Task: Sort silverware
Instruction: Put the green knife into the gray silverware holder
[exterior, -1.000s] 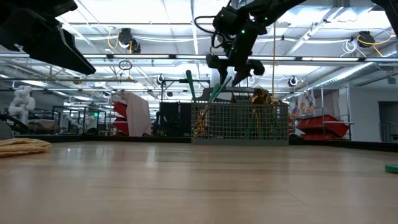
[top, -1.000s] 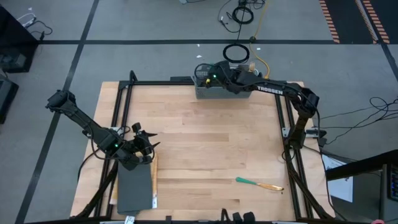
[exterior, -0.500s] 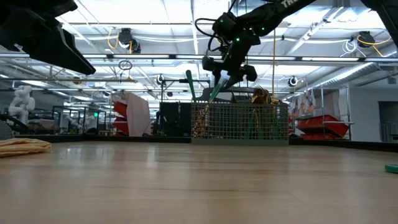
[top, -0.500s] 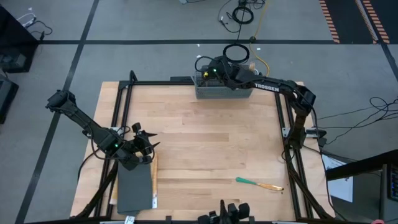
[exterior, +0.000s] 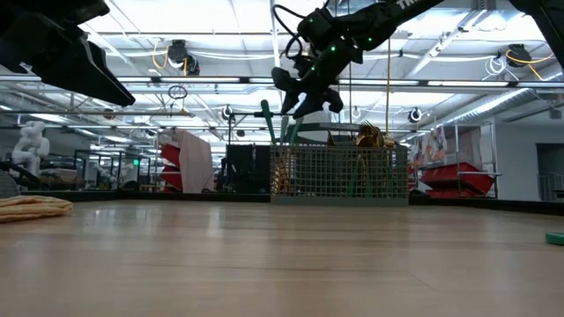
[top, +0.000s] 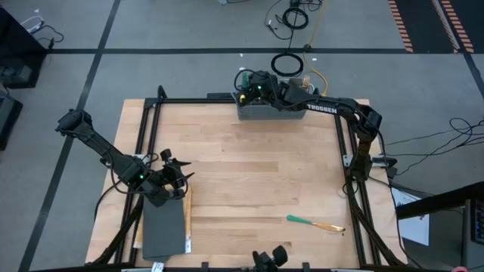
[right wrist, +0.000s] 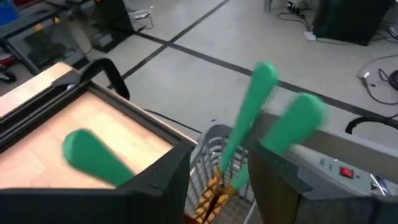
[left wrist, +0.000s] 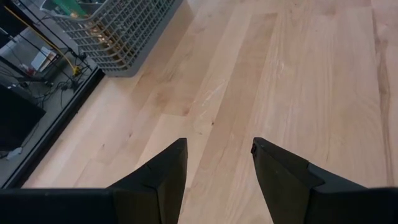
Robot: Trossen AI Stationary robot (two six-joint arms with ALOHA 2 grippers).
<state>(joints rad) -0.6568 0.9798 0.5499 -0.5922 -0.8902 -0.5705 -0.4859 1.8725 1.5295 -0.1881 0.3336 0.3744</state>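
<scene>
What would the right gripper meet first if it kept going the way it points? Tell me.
Probably the upright teal handle standing between the right gripper's fingers, then the grey wire basket underneath; depth is hard to judge.

**Count of things on and over the worktop**

Two arms, each ending in one end effector: the left end effector (top: 175,172) and the right end effector (top: 246,87).

One grey wire basket (top: 271,110), directly beneath the right end effector.

Three teal-green handles (right wrist: 249,124) stand up just ahead of the right end effector in its wrist view; how many more pieces lie deeper in the basket cannot be told.

One single piece of silverware (top: 315,223) lies flat on the worktop (top: 249,174), well apart from both end effectors.

One dark grey mat (top: 163,230) just beside the left end effector.

One folded tan cloth (exterior: 33,207).
</scene>
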